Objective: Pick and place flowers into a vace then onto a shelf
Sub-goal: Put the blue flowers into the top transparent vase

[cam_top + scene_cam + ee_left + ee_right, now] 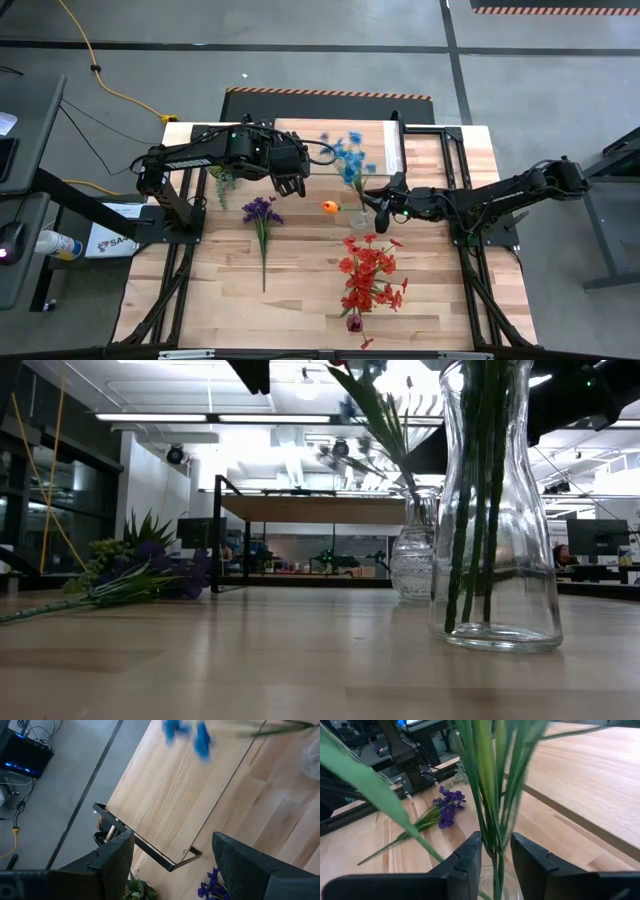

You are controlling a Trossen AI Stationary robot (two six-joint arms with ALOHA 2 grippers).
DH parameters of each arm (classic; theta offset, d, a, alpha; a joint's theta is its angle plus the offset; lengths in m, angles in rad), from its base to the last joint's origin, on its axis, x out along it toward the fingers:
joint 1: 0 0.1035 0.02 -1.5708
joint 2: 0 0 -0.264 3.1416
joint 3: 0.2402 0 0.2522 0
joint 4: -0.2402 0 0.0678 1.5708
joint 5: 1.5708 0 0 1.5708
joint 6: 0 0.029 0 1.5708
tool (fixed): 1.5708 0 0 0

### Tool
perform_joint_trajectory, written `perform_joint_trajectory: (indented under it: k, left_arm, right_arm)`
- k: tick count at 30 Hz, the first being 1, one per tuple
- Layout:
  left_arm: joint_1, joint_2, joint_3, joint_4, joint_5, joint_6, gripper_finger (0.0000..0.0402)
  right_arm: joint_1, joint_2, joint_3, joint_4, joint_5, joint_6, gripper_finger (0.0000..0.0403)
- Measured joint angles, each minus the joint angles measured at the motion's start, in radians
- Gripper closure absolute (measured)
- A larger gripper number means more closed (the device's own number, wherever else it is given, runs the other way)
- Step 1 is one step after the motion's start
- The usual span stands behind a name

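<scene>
You're releasing the blue flowers (350, 158) into the small ribbed vase (359, 217) right now. The right gripper (381, 209) is hanging just beside that vase's mouth, and in its wrist view the green stems (492, 795) are running up through the narrow gap between its two fingers (465, 862). The fingers are sitting slightly apart, close on either side of the stems; you can't call it a firm clamp, so I'm reading it as a grip that's letting go. The stems' lower ends are dropping below the fingers into the vase.

The left gripper (290, 184) is hovering with its fingers spread wide and nothing between them. Ahead of those fingers is the shelf (175, 785), with the blue blooms (201, 740) at its far side.

Other flowers: the purple bunch (262, 214) is lying flat on the table (300, 300), well off to the side of the right fingers. The red flowers (368, 275) are standing in the tall clear vase (497, 510). The orange bloom (329, 207) is standing in the small vase, leaning out over its side.

Judgement: the step is placing blue flowers in the vase, nearly done. Next you're likely needing the right fingers to part fully and lift clear without dragging the stems back out or tipping the vase.
</scene>
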Motion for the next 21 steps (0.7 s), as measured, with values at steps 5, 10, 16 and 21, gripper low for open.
perform_joint_trajectory:
  k: [5, 10, 16, 21]
  left_arm:
    - [0.000, 0.000, 0.000, 0.000, 0.000, 0.000, 0.0101]
    - [0.000, 0.000, 0.000, 0.000, 0.001, 0.000, 0.0101]
    - [0.000, 0.000, 0.000, 0.000, 0.004, 0.000, 0.0101]
    - [0.000, 0.000, 0.000, 0.000, 0.005, 0.000, 0.0101]
  right_arm:
    - [0.000, -0.003, 0.000, 0.000, -0.029, -0.009, 0.0294]
    - [0.000, -0.003, 0.001, -0.003, -0.033, -0.010, 0.0294]
    - [0.000, -0.003, 0.001, -0.037, -0.049, 0.009, 0.0294]
    - [0.000, -0.006, 0.002, -0.037, -0.076, 0.010, 0.0294]
